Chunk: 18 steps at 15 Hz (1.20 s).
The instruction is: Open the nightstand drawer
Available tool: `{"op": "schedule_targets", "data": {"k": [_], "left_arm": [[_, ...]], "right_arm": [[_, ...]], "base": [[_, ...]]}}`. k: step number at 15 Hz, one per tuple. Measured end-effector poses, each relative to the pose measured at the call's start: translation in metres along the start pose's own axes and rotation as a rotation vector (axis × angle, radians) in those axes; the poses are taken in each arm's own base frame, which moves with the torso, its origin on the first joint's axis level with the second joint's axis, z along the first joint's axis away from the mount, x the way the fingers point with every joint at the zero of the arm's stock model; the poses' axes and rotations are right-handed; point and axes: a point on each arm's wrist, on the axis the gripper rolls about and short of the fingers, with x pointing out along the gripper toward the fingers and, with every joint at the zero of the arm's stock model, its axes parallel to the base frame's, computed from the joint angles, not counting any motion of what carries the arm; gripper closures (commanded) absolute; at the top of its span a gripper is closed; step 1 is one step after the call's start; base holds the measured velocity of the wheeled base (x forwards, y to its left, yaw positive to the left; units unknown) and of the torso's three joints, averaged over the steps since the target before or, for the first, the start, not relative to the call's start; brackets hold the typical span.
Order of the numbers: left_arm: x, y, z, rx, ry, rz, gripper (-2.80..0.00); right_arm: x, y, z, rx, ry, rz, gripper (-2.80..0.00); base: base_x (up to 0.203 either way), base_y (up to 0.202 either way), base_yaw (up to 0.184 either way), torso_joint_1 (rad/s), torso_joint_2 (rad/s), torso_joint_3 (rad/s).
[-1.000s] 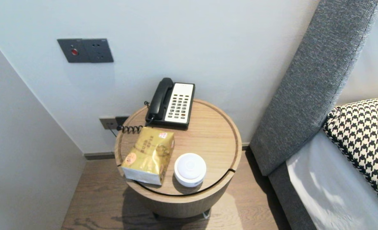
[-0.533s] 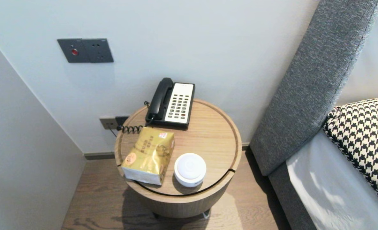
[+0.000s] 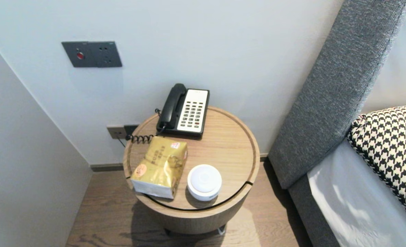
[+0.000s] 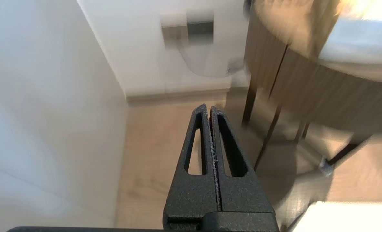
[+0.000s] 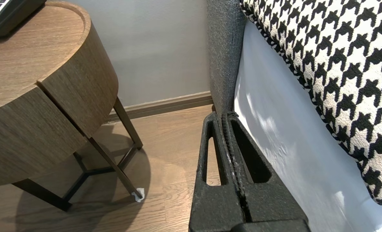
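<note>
The left gripper [image 4: 209, 108] is held up, short of the table [image 4: 307, 90] and near the side wall. Its two fingers are pressed tight together with nothing between them, so it holds nothing. The right gripper [image 5: 222, 115] is held up too, short of the gap between the table and the bed [image 5: 275, 145]. Its fingers are also squeezed together on nothing. Both are held back from the table, and that is likely why the head view shows no arm at all. In the head view the round table stands in the middle of the frame. At its near edge, low in the frame, a gold tissue pack [image 3: 160, 166] lies flat, and a white round box [image 3: 204, 181] sits just to its right. These two are the closest things on top, so they look the easiest to reach. The raised rim probably keeps them from sliding off. Farther back, at the far edge, the phone [image 3: 185, 111] lies with its handset in place. It is likely kept by the wall because its curly cord [image 3: 139, 138] hangs off the left side near a low socket [image 3: 120, 131]. At the right, a grey headboard [image 3: 333, 92] rises behind a checked pillow [image 3: 391, 144]. Farthest, in the upper left, a dark plate [image 3: 91, 54] sits on the wall.
</note>
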Motion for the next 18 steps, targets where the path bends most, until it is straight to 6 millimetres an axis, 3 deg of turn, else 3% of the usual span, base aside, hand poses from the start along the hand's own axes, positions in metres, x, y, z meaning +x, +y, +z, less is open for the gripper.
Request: {"op": "schedule_targets", "data": {"k": [3,5,7,11,14,18], "left_arm": [[0.001,0.004,0.052,-0.056,0.034,-0.013,0.0],[0.018,0.006,0.087,-0.1,0.091,-0.041,0.0],[0.046,0.007,0.108,-0.128,0.19,-0.084,0.0],[0.111,0.0,0.116,-0.224,0.468,-0.189,0.0],[0.145,-0.025,0.121,-0.315,0.651,-0.316,0.0],[0.189,-0.06,0.126,-0.466,0.801,-0.339,0.0]], "right_arm": [[0.0,0.0,0.0,0.0,0.0,0.0,0.0],[0.0,0.0,0.0,0.0,0.0,0.0,0.0],[0.0,0.0,0.0,0.0,0.0,0.001,0.0],[0.0,0.0,0.0,0.0,0.0,0.001,0.0],[0.0,0.0,0.0,0.0,0.0,0.0,0.0],[0.0,0.0,0.0,0.0,0.0,0.0,0.0]], "base": [[0.0,0.0,0.0,0.0,0.0,0.0],[0.0,0.0,0.0,0.0,0.0,0.0],[0.0,0.0,0.0,0.0,0.0,0.0],[0.0,0.0,0.0,0.0,0.0,0.0],[0.0,0.0,0.0,0.0,0.0,0.0],[0.0,0.0,0.0,0.0,0.0,0.0]]}}
